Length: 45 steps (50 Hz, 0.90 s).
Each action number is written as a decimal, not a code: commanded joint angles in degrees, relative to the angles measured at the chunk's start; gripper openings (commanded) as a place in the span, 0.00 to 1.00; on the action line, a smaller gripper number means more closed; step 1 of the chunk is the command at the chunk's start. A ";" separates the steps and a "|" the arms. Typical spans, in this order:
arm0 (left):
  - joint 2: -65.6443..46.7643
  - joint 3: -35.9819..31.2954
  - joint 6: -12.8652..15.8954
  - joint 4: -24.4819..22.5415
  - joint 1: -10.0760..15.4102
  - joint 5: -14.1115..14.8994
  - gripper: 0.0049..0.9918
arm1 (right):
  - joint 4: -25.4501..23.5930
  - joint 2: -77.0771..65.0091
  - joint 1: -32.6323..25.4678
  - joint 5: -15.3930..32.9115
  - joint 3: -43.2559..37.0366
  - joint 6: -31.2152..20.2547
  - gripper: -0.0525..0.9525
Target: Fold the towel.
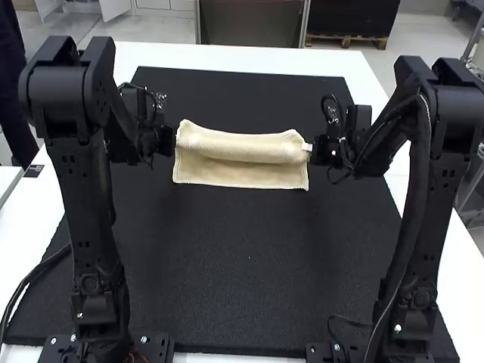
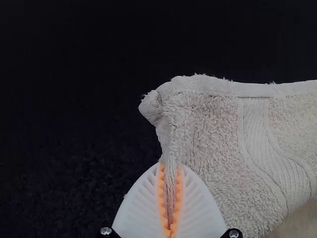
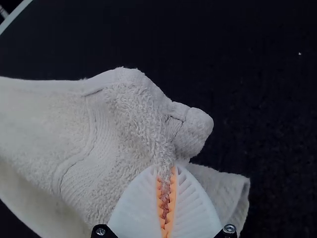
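Okay, left end effector point(image 2: 170, 167) and right end effector point(image 3: 167, 170) pinching opposite ends of towel point(image 1: 242, 172), upper middle of high view, probably so fold's coming out straight.

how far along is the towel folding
Partway, it seems. Done: both ends are gripped, and the towel's far part is rounded over in a loose fold, the near part spread in front of it. In hand: the left gripper and right gripper each pinch a side edge. Left: probably bringing the fold over, laying it flat on the black mat and letting go.
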<state>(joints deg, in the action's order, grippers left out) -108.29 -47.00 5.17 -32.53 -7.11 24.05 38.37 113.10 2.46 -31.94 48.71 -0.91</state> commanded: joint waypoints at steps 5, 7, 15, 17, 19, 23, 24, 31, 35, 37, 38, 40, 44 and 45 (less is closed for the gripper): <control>2.29 1.74 0.81 -1.30 -1.06 -0.41 0.02 | 1.44 -2.00 -1.49 0.04 -1.77 -0.85 0.03; 2.38 2.09 0.81 -1.48 -1.15 -0.41 0.02 | 1.44 -2.00 -1.49 0.04 -2.04 -1.03 0.03; 2.65 3.32 0.81 -2.36 -1.15 -0.41 0.02 | 1.62 -2.00 -1.49 0.04 -3.01 -1.82 0.03; 2.65 3.76 0.81 -2.71 -1.15 -0.41 0.02 | 1.62 -2.00 -1.40 0.04 -3.27 -1.91 0.03; 2.73 4.20 0.81 -3.06 -1.06 -0.41 0.02 | 1.62 -2.00 -1.40 0.04 -3.53 -2.08 0.03; 2.73 4.90 0.81 -4.20 -1.15 -0.41 0.02 | 2.06 -2.00 -1.49 0.04 -3.80 -2.17 0.03; 2.73 5.17 0.81 -4.47 -1.15 -0.41 0.02 | 2.32 -2.00 -1.49 0.04 -3.88 -2.17 0.03; 2.65 6.13 0.81 -5.43 -1.15 -0.41 0.02 | 2.76 -1.83 -1.49 0.04 -4.32 -2.26 0.03; 2.56 6.93 0.81 -5.52 -1.24 -0.50 0.02 | 2.94 -1.65 -1.40 0.04 -4.67 -2.26 0.03; 2.47 7.36 1.07 -5.61 -1.32 -0.50 0.02 | 3.03 -1.65 -1.49 0.04 -4.85 -2.34 0.03; 2.38 7.54 1.07 -5.79 -1.41 -0.50 0.02 | 3.03 -1.57 -1.40 0.13 -5.03 -2.43 0.03; 2.29 7.98 1.07 -6.23 -1.41 -0.50 0.02 | 3.03 -1.39 -1.40 0.13 -5.20 -2.70 0.03; 2.03 9.03 1.07 -7.54 -1.50 -0.50 0.02 | 3.29 -0.86 -1.49 0.04 -5.73 -3.31 0.03; 1.94 9.21 1.07 -7.81 -1.50 -0.50 0.02 | 3.55 -0.77 -1.49 0.13 -5.91 -3.31 0.03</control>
<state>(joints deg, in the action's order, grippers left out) -107.92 -38.76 5.39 -39.05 -7.49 24.08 40.91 113.10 2.44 -31.97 43.51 -2.83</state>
